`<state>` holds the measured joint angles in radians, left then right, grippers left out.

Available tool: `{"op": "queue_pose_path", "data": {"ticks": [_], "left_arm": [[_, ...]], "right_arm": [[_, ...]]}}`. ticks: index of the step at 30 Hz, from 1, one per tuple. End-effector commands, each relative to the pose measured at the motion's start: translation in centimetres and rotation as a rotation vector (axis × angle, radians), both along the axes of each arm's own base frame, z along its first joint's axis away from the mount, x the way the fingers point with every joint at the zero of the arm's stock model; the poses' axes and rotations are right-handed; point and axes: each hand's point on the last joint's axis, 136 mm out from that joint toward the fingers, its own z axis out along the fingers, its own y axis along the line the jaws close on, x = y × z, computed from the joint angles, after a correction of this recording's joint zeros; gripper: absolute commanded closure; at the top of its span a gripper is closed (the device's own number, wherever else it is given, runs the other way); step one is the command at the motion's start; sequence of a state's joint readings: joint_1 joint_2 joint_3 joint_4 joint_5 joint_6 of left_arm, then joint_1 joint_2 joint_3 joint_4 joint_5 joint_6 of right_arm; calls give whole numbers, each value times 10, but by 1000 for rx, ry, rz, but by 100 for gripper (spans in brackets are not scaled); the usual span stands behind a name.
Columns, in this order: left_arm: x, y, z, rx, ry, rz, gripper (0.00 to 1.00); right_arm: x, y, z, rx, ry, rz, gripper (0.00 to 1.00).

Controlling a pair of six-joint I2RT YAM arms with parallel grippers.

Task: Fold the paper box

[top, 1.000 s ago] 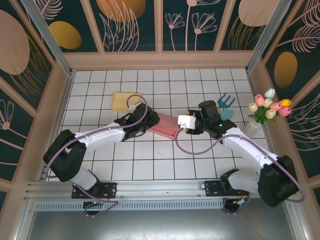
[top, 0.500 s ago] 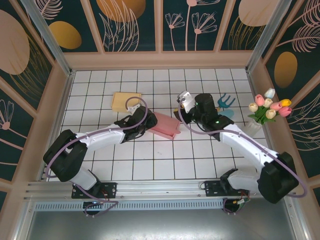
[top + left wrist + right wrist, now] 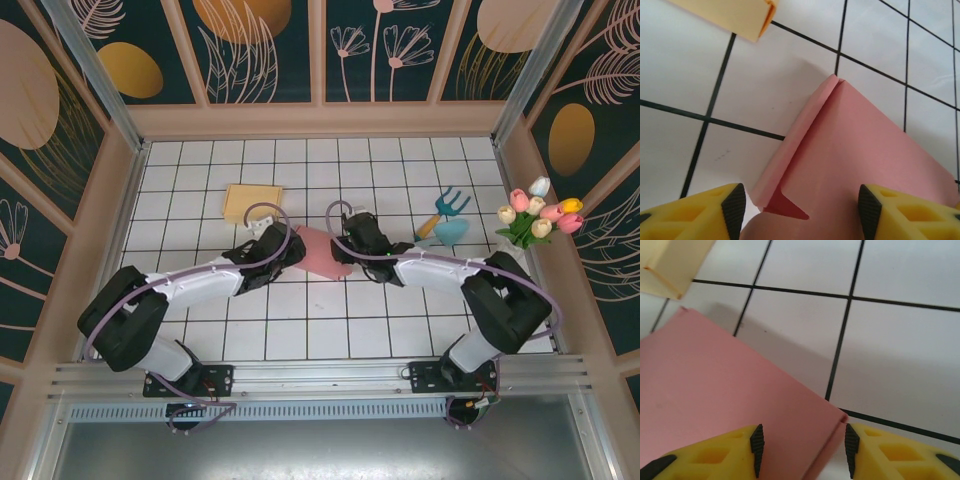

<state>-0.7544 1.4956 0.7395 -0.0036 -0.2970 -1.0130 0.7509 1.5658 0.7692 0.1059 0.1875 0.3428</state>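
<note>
The left fingers (image 3: 292, 246) and the right fingers (image 3: 345, 245) close in on the pink paper box (image 3: 320, 254) from either side in the overhead view. The box lies flat mid-tabletop (image 3: 400, 320), with a yellow box (image 3: 250, 203) near it on the far side. From the left wrist, the fingers (image 3: 732, 210) stand apart, straddling a low raised side wall and its corner tab, and nothing is pinched. From the right wrist, the fingers (image 3: 756, 442) are also spread, over the opposite corner where a thin edge turns up. The box looks light, thin and easily creased (and likely to skate on the smooth tiles). I would take each wall close to its crease — gently, bracing one side while the other folds.
</note>
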Motion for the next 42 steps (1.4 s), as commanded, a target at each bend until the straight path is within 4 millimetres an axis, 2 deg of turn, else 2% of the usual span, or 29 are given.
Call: {"op": "queue_pose_path", "data": {"ticks": [1, 7, 12, 16, 21, 26, 31, 36, 40, 42], "left_arm": [[-8, 17, -8, 86, 2, 10, 34], [-11, 29, 1, 128, -17, 14, 28], [-17, 34, 12, 122, -19, 26, 25], [-17, 29, 16, 86, -11, 22, 17], [-14, 19, 6, 85, 59, 36, 15], [-14, -8, -9, 26, 164, -9, 17], [-5, -4, -16, 110, 184, 22, 18], [-17, -1, -32, 99, 270, 59, 19], [-21, -9, -33, 65, 287, 59, 20], [-21, -12, -33, 67, 296, 52, 24]], "right_arm": [[5, -8, -11, -3, -18, -79, 49], [4, -13, -31, -37, -4, -86, 49], [3, -14, -39, -43, 2, -88, 49], [-1, -10, -41, -17, 9, -63, 49], [-5, -11, -45, -23, 10, -41, 49], [-6, -12, -48, -34, 12, -30, 49], [-6, -13, -48, -36, 14, -25, 49], [-4, -15, -47, -34, 15, -28, 49], [-4, -12, -47, -10, 21, -27, 49], [-4, -11, -48, -3, 25, -26, 49]]}}
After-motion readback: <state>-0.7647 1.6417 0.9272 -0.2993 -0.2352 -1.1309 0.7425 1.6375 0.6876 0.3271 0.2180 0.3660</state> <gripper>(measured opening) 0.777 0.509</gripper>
